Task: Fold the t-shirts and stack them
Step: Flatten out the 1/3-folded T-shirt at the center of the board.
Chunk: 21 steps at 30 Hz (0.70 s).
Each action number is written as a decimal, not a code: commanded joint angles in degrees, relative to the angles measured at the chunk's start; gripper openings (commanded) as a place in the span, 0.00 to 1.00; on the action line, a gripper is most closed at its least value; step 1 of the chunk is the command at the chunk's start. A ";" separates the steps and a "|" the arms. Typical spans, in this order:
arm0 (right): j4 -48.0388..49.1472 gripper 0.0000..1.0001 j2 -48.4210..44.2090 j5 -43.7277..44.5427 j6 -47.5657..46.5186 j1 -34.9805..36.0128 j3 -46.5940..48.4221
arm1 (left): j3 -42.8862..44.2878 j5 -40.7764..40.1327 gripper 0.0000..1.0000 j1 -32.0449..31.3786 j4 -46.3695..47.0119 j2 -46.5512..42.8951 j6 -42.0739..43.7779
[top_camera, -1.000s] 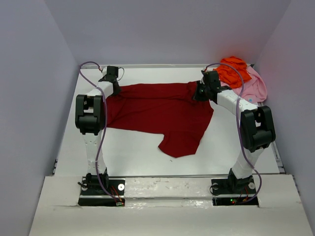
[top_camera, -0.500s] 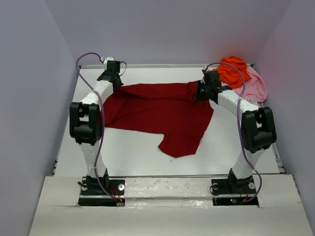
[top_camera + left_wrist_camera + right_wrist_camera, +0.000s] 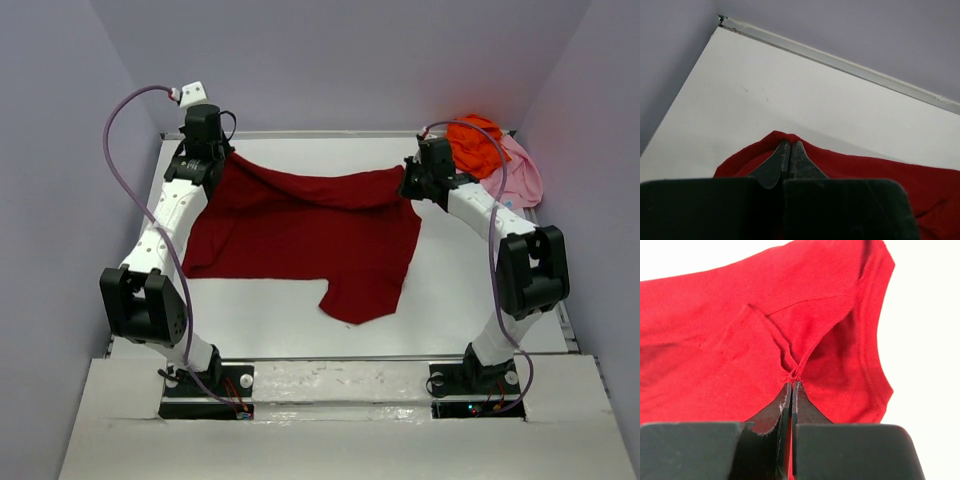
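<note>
The dark red t-shirt (image 3: 300, 235) lies spread across the table, its far edge lifted at both corners. My left gripper (image 3: 215, 162) is shut on its far left corner and holds it above the table; in the left wrist view the gripper (image 3: 790, 143) pinches a peak of the red cloth (image 3: 865, 167). My right gripper (image 3: 408, 185) is shut on the far right corner; in the right wrist view the gripper (image 3: 791, 383) pinches a bunched seam of the shirt (image 3: 715, 340). The bright orange t-shirt (image 3: 478, 146) lies crumpled on the light pink t-shirt (image 3: 520, 178) at the far right corner.
The white table (image 3: 260, 315) has a raised rail along its far edge (image 3: 840, 62). Grey walls close in on the left, right and back. The left arm's cable (image 3: 125, 110) loops above the left wall side.
My left arm has stretched far out and lifted the shirt's left corner toward the back left. The shirt's far edge now sags slightly between both grippers. The right gripper has barely moved.
</note>
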 commanded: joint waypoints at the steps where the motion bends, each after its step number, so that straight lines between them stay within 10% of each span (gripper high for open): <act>1: 1.55 0.00 -5.76 5.50 -2.12 0.40 0.98 | -3.09 -2.99 0.00 0.29 0.99 -4.60 1.62; 21: -7.14 0.00 -12.96 10.69 -6.07 -0.13 19.15 | -8.19 -4.93 0.00 -1.99 4.16 -21.64 4.34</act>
